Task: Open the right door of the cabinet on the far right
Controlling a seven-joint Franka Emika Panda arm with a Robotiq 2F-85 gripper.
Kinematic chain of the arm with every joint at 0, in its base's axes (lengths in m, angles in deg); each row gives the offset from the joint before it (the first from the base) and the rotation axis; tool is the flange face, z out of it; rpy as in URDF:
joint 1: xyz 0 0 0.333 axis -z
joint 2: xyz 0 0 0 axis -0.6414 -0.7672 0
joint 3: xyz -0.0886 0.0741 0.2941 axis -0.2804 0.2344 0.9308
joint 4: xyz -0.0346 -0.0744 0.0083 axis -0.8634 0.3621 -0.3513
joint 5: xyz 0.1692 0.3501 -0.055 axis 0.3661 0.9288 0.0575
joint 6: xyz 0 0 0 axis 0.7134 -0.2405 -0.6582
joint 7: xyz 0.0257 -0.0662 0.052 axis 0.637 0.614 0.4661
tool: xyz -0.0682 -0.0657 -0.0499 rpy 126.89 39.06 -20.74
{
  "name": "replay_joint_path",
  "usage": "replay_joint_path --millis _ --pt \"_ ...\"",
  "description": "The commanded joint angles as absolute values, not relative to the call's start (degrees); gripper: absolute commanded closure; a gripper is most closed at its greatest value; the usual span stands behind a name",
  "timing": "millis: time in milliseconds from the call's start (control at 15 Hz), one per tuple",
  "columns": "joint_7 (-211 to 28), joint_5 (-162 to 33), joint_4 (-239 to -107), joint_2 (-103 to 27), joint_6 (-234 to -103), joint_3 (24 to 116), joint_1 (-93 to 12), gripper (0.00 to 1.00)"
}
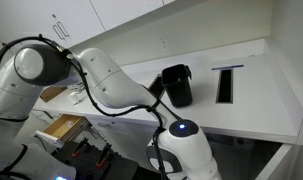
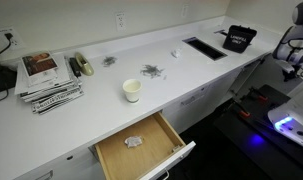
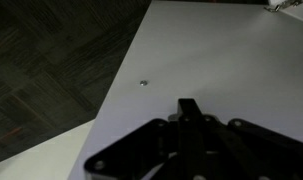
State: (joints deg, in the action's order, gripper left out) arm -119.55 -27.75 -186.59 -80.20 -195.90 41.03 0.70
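Observation:
In the wrist view a flat white panel (image 3: 221, 55), seemingly the right door, fills most of the picture. Its edge runs diagonally against dark carpet. A small silver fitting (image 3: 143, 83) sits on it near that edge; no bar handle shows. My gripper (image 3: 188, 106) is close over the panel, its dark fingers pressed together into one narrow bar with nothing visible between them. In an exterior view the arm (image 1: 111, 85) bends down in front of the counter and the wrist (image 1: 181, 130) glows blue; the jaws are hidden there. The white base cabinet fronts (image 2: 213, 95) show dimly under the counter.
A black container (image 1: 176, 85) and a rectangular slot (image 1: 226, 83) are on the white counter. Further along stand a cup (image 2: 132, 90), a stack of magazines (image 2: 46, 80) and an open wooden drawer (image 2: 141, 145). Dark carpet (image 3: 51, 70) lies beside the panel.

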Motion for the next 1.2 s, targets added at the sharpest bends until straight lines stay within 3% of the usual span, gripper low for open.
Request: replay_joint_path --millis 0,667,1133 --pt "-122.2 -29.2 -181.2 -83.2 -194.9 40.9 4.2 1.00" --pt "-112.2 -26.4 -188.5 -66.4 -186.7 54.9 14.7 1.00" --pt "-107.1 -31.5 -195.9 -47.7 -167.2 51.2 16.0 1.00"
